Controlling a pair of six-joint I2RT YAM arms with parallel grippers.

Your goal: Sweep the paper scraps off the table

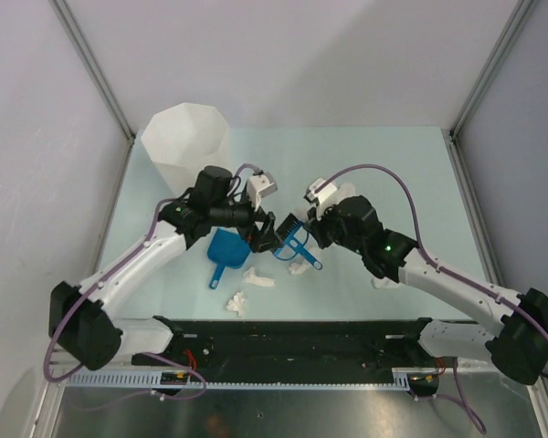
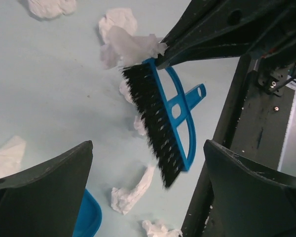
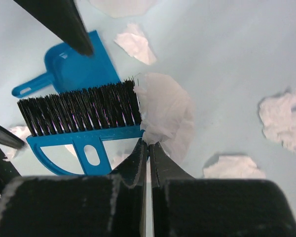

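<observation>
My right gripper [image 3: 149, 143] is shut on one end of the blue hand brush [image 3: 81, 111], with a white paper scrap [image 3: 163, 108] pinched at the same spot. The brush [image 2: 163, 118] hangs tilted over the mint-green table [image 1: 393, 164] with its black bristles facing my left gripper. My left gripper [image 2: 148, 148] is open and empty well above the table, between the blue dustpan [image 2: 86, 219] and the brush. Loose scraps lie under and around it: an elongated scrap [image 2: 130, 190], one by the rail [image 2: 160, 229], and others [image 2: 119, 19] further off. In the top view the two grippers meet at the brush [image 1: 292, 235].
The blue dustpan [image 1: 226, 251] lies flat left of the brush. A tall white faceted bin [image 1: 184, 137] stands at the back left. More scraps lie near the front rail [image 1: 236, 301] and by the right arm [image 1: 382, 281]. The black front rail [image 1: 292, 333] is close.
</observation>
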